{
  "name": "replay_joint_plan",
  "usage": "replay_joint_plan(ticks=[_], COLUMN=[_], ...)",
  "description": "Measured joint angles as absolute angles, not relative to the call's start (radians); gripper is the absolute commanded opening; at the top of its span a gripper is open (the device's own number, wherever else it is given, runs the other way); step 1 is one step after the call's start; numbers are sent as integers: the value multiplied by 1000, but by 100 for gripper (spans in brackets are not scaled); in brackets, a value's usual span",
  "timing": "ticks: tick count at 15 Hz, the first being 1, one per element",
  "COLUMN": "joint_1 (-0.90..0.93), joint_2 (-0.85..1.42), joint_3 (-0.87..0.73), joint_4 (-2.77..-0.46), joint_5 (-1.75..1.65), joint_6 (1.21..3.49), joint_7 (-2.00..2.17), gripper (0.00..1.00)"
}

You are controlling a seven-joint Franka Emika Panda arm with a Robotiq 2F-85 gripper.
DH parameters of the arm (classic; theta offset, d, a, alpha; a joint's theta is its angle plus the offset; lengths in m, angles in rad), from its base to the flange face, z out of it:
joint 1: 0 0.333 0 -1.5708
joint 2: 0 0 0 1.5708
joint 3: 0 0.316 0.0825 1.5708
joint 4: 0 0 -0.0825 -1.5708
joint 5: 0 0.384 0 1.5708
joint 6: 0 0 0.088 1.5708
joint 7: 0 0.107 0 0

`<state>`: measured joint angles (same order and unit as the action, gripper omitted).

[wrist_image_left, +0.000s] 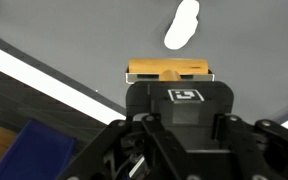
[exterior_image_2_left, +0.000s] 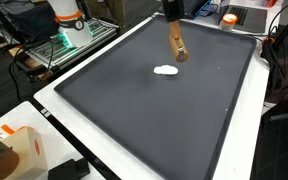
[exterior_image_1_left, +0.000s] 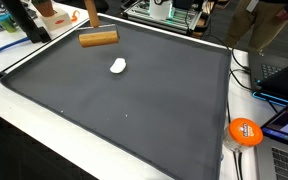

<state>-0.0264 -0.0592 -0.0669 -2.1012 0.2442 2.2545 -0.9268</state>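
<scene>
Gripper (wrist_image_left: 171, 88) pinches wooden roller (wrist_image_left: 169, 70) tight, over dark mat (wrist_image_left: 74, 45). White lump (wrist_image_left: 182, 24) lies on mat near roller, not touching.

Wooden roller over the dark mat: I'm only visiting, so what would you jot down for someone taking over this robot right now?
End effector: shut on the wooden roller, near one edge of the mat.
White lump: lies loose on the mat, apart from the roller, untouched.
Done: roller gripped.
Left: roller not yet released; it is lifted off the mat.
</scene>
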Motion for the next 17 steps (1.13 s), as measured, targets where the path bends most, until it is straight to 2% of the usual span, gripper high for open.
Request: replay_joint_plan(ticks=[8, 9, 10, 13, 14, 15, 16, 17], joint_1=[-32, -32, -32, -28, -24, -19, -12, -5], joint_2=[27, 42, 56, 93, 106, 118, 129, 139], joint_3=[-64, -62, -60, -49, -44, -37, -28, -16], joint_4=[-2015, -1992, -1970, -1894, -1868, -1846, -1826, -1812], joint_5=[167, 149, 134, 43, 6, -26, -49, -55], joint_6=[2178, 2153, 2128, 2002, 1946, 1895, 1858, 1839], joint_7=[-578, -532, -497, -387, -352, -322, -305, -301], gripper=[22, 72, 74, 95, 99, 100, 92, 99])
